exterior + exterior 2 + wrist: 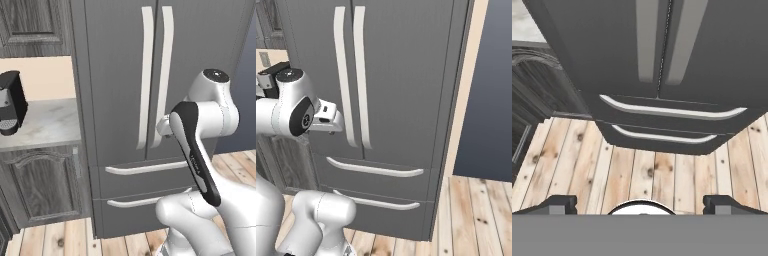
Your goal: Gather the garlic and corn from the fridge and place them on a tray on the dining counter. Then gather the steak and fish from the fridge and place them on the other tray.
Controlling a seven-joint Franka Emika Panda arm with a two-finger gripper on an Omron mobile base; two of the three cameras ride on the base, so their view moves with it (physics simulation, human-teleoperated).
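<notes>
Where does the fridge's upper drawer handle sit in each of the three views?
Left base view: upper drawer handle, lower centre, right end behind the arm.
Right base view, lower centre-left.
Hand view, centre, spanning the width.
Shared landmark: the two vertical door handles above it.

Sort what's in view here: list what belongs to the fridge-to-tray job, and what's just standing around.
Belongs to the job:
- the fridge, both doors shut, both drawers shut
- the gripper, fingers spread wide, holding nothing

Just standing around:
- the black coffee machine on the wall counter
- the grey cabinet door under that counter
</notes>
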